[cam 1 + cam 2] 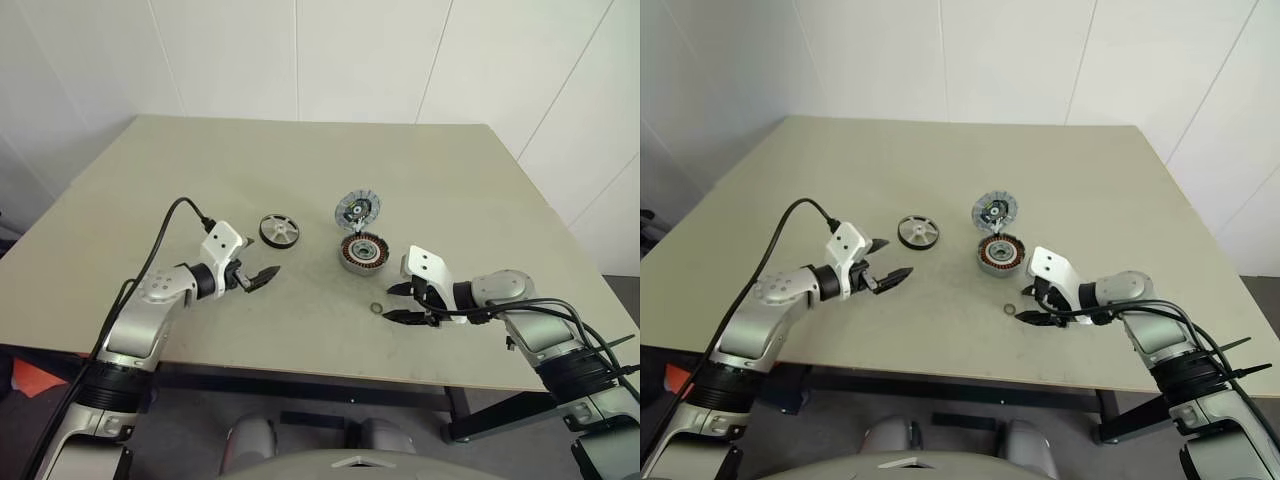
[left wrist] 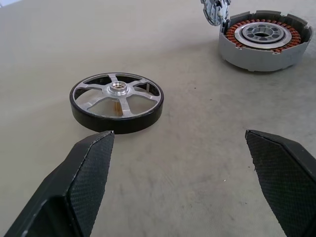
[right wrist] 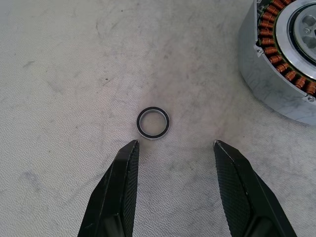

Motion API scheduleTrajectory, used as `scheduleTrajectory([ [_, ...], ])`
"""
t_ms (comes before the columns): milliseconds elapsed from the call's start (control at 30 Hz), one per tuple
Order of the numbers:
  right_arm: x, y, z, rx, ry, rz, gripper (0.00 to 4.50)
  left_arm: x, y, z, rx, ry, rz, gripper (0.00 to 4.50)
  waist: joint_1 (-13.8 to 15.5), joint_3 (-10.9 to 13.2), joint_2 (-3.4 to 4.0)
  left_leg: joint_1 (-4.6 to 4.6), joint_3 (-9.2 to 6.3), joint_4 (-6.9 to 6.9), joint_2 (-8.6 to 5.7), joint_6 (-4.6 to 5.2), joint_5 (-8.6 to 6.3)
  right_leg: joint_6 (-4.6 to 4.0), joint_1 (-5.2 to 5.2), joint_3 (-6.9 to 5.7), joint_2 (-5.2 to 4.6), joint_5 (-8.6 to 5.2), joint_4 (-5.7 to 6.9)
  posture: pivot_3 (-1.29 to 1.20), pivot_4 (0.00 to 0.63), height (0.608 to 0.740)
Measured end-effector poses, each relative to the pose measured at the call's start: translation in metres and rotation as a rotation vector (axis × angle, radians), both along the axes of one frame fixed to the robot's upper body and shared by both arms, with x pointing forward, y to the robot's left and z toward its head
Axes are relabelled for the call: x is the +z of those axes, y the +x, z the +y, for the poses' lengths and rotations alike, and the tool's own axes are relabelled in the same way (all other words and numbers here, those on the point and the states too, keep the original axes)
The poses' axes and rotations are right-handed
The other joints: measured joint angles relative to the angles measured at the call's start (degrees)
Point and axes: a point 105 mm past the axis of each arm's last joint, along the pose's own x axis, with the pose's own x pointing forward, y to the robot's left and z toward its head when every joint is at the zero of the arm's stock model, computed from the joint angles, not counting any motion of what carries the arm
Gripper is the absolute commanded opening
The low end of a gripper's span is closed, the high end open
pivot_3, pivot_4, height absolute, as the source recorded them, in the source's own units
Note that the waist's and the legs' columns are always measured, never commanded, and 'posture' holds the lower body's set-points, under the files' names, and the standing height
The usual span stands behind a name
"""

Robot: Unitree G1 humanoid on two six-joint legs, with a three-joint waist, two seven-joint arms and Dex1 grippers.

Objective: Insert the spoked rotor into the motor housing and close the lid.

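The short round light grey motor housing (image 1: 361, 252), its copper windings bare and its ribbed grey lid (image 1: 357, 209) standing up at the far edge, waits empty, so insertion is not yet begun. The dark-rimmed, silver-spoked rotor (image 2: 117, 102) lies flat well left of the housing, just ahead of the left gripper (image 1: 257, 277), whose fingers are spread wide and empty. The right gripper (image 3: 176, 190), parted and empty, is down at the table near the housing by a small metal washer ring (image 3: 153, 123); next, I judge, the left should close on the rotor's rim.

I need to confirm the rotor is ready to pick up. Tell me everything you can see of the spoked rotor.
The spoked rotor is a small flat wheel: dark outer rim, silver metal-looking spokes, and a raised silver hub with a central hole. It lies flat on the table, to the left of the motor housing and apart from it. Nothing touches it except the table. The left gripper stands open just short of it, not in contact.
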Motion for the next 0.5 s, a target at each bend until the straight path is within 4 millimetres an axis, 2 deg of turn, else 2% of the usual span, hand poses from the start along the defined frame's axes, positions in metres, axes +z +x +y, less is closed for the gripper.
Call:
scheduleTrajectory([
  [500,0.0033,-0.0069,0.0093,0.042,0.031,0.012,2.70,-0.0043,-0.0053,0.0048,0.010,0.013,0.016,4.50,0.0,0.0,-0.02,-0.19,0.05,-0.76,0.04,-0.30,0.04,-0.04,-0.25,0.08,0.16,0.00,0.00,0.00,0.000,0.740],
])
